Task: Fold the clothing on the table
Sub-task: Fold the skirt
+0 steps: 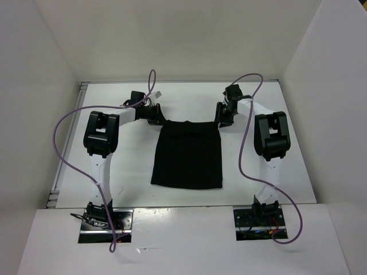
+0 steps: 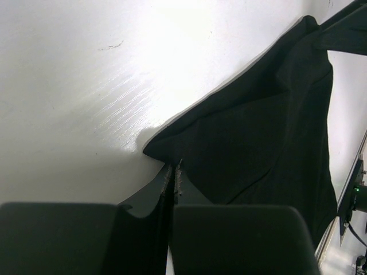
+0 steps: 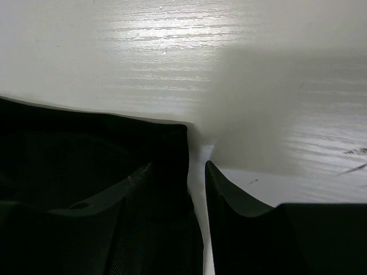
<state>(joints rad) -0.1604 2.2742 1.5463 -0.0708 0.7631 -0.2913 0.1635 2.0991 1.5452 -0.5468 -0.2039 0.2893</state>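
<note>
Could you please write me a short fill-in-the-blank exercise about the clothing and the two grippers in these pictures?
1. The clothing lying on the white table is ____ in colour.
2. The fingers of the left gripper are ____ on a corner of the clothing.
3. The fingers of the right gripper are ____, with a clear gap between them, at another corner.
Missing words: black; shut; open.

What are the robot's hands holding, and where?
Left gripper pinches the black fabric clothing by its far left corner; right gripper is open, holding nothing.
</note>
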